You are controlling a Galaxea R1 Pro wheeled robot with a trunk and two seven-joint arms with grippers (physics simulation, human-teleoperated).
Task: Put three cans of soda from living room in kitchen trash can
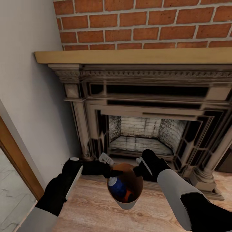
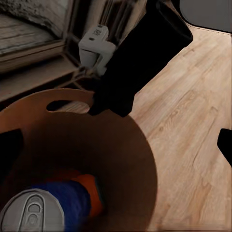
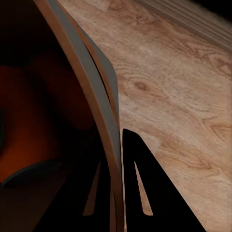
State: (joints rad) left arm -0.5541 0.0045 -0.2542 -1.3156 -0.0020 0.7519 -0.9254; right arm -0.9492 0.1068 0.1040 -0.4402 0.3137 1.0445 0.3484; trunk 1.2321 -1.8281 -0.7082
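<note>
The right gripper (image 1: 139,168) has its jaws clenched on the rim of the bin (image 1: 132,203), held above the floor (image 1: 93,206) before the fireplace (image 1: 141,106). Inside lie a blue can (image 1: 116,187) and two orange cans (image 1: 129,195). The left gripper (image 1: 113,173) is at the rim; its jaws I cannot tell. I judge that collecting is finished or nearly so; carrying to the kitchen comes next, with the bin upright.

1 bucket (image 1: 129,202), 1 blue can (image 1: 116,188), 2 orange cans (image 1: 129,195) inside, 2 claws.
</note>
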